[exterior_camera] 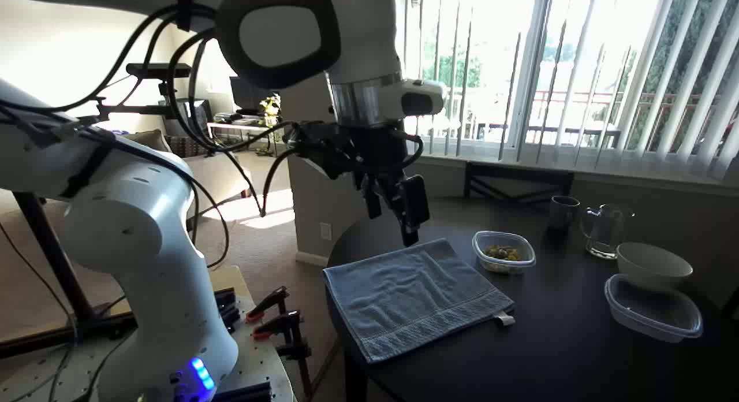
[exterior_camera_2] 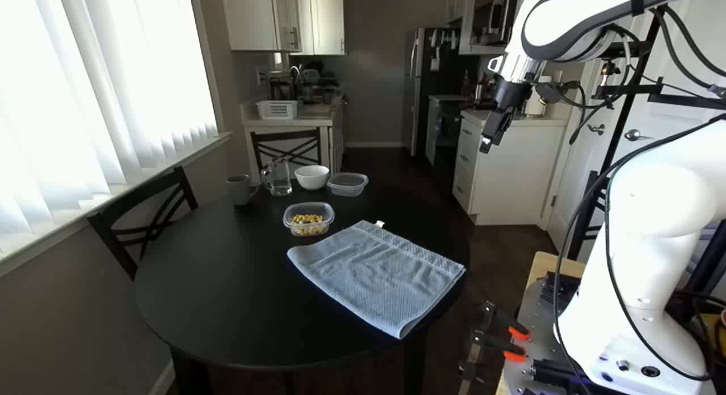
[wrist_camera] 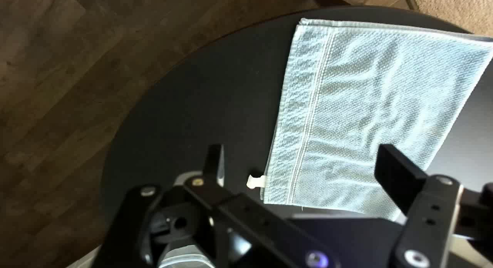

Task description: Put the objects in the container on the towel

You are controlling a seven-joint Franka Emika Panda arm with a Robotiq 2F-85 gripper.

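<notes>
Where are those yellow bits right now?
In an exterior view, the bits sit in a tub on the table, right of the towel, near its far corner.

the objects [exterior_camera_2: 307, 219], small yellow to brownish bits, lie together in the container [exterior_camera_2: 309, 208], an upright, open plastic tub, see-through and squarish with rounded corners. it stands just beside one edge of the towel [wrist_camera: 366, 114], a blue-grey rectangle, layered, banded along one end, lying flat but wrinkled.
</notes>
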